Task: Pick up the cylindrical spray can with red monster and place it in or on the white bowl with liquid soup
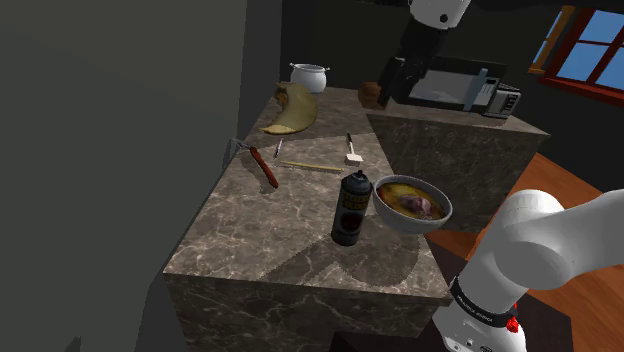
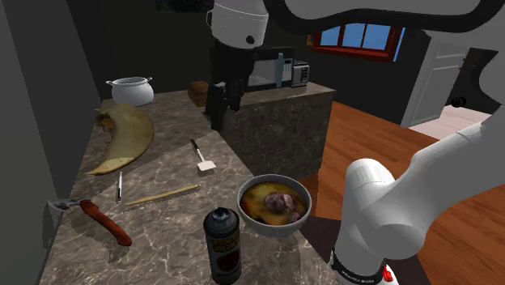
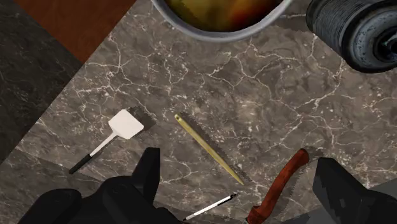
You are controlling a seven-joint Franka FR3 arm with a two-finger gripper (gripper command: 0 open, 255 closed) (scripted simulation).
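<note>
Black tool (image 3: 238,159) spread open, empty; spray can (image 3: 353,32), bowl (image 3: 216,33) partly cut off

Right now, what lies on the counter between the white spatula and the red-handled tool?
A thin yellowish stick lies flat between the spatula and the red-handled tool, touching neither; the wrist view shows it plainly.

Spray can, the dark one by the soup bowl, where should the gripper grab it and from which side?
Grip the spray can around its round upper body, probably coming down from above. It stands upright, and the bowl sits close beside it, so keep clear of that side.
</note>
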